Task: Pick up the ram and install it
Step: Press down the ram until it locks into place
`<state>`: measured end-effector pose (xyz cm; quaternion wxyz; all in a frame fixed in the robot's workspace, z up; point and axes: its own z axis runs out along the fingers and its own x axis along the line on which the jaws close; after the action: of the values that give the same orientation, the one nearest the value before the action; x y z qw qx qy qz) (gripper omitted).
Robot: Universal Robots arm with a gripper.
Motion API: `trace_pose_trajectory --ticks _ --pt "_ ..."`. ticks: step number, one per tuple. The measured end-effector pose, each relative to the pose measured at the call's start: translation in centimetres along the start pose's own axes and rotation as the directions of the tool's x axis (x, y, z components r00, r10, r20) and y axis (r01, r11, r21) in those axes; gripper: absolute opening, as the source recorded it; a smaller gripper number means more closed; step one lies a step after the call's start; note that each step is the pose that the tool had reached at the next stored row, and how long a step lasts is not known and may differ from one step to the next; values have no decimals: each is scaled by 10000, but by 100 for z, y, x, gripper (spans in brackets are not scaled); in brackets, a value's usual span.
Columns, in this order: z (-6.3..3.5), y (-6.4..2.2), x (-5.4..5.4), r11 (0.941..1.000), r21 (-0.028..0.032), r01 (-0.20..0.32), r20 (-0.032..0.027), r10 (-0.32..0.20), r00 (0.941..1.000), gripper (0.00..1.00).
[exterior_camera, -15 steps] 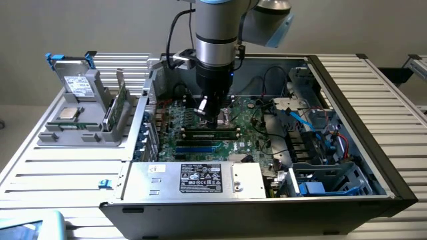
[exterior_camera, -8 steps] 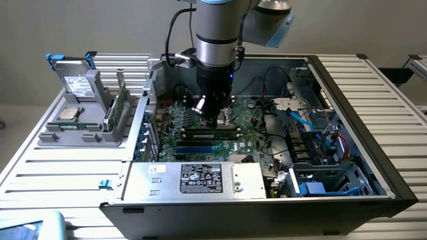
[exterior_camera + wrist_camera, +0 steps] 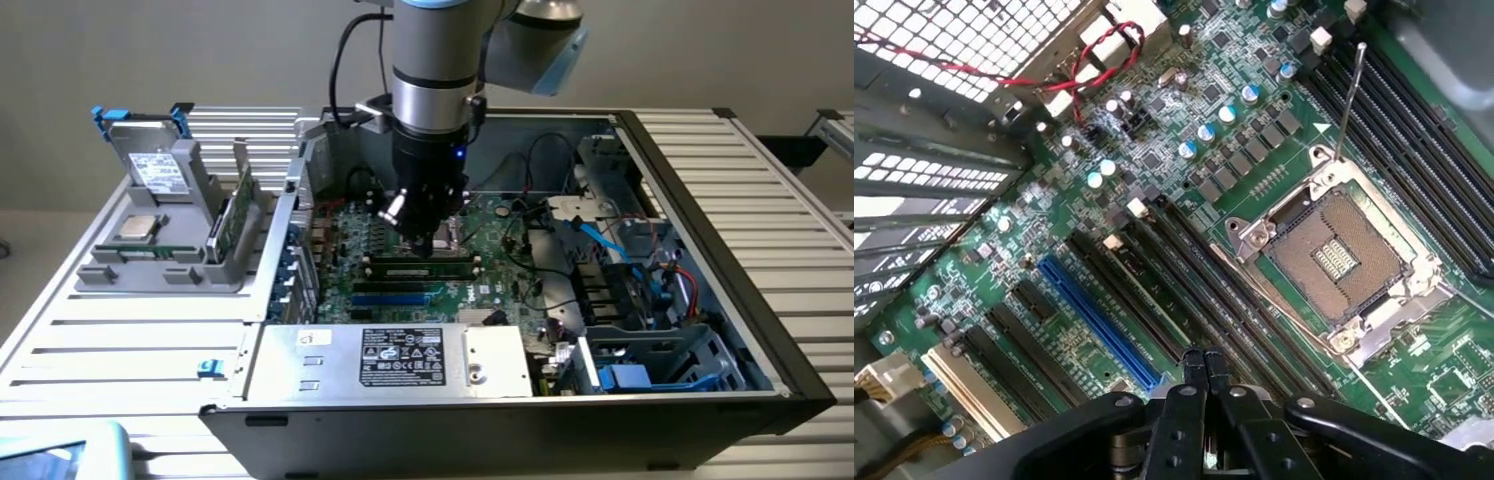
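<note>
We find an open computer case [image 3: 694, 300] lying on a slatted worktop [image 3: 120, 340], its motherboard [image 3: 507, 235] exposed. The arm [image 3: 434, 60] reaches down into the case from above. A grey power supply [image 3: 400, 357] with a black label sits at the case's near edge.

On the exterior view's left stands a grey holder [image 3: 160, 265] carrying a drive [image 3: 154, 165], a square silver processor [image 3: 138, 226] and, lying along its front edge, the ram [image 3: 238, 215], a thin green stick, well apart from the arm.

The gripper [image 3: 424, 238] hovers low over the board, just above the black memory slots [image 3: 424, 265] (one appears to hold a green stick already, though we cannot be sure). In the wrist view the fingers [image 3: 1194, 368] are pressed together, tips touching, with nothing between them. They sit over the long dark slots [image 3: 1184, 290], between the blue slot [image 3: 1094, 320] and the open processor socket [image 3: 1339, 250], whose lever [image 3: 1349, 100] stands raised.
</note>
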<state>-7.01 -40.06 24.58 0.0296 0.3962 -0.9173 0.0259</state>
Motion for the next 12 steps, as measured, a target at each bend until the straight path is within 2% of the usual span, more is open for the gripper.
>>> trace_pose_trajectory --ticks 6,12 --pt "0 0 0 9959 -67 -906 -25 906 9959 11" --pt "0 0 0 9840 -129 -1775 -55 1775 9841 11"
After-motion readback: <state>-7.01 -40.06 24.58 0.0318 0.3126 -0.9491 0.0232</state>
